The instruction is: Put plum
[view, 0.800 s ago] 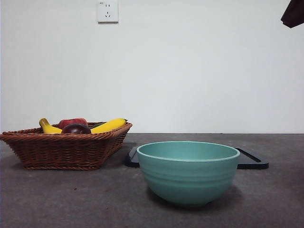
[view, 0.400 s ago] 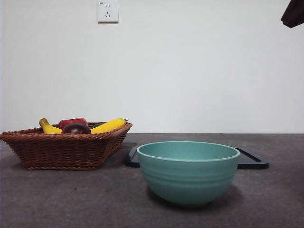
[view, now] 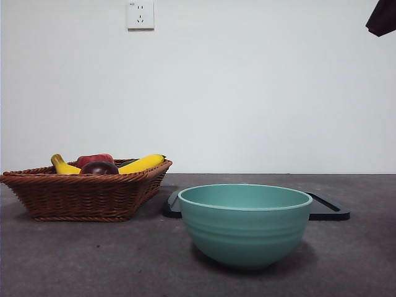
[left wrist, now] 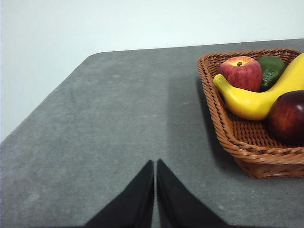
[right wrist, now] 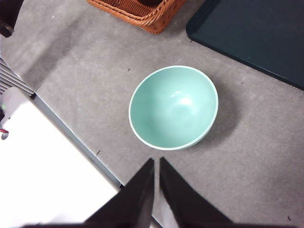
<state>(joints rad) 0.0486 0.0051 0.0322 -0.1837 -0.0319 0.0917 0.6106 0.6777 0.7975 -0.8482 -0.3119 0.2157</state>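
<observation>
1. The plum (view: 99, 167) lies in the wicker basket (view: 86, 197) at about 9 o'clock of the front view. Only its dark top clears the rim there, and the left wrist view cuts off part of it at the frame edge.
2. Beside it lie a yellow banana (left wrist: 259, 97), a red apple (left wrist: 240, 73) and a green fruit (left wrist: 271, 69) too hidden behind the banana to name. From the front, two yellow ends show, and it is unclear whether that is one banana or two.
3. The teal bowl (view: 245, 224) stands at 6 o'clock of the front view, with nothing in it in the right wrist view.
4. Behind the bowl a dark tray (view: 328, 210) is largely covered; only its ends peek out on either side.
5. The left gripper (left wrist: 155, 164) hovers above bare table beside the basket, jaws pressed together, holding nothing.
6. The right gripper (right wrist: 156, 161) hangs high to the right of the bowl, jaws closed on nothing. A dark arm tip (view: 382, 17) shows at 1 o'clock of the front view; it is the right arm.
</observation>
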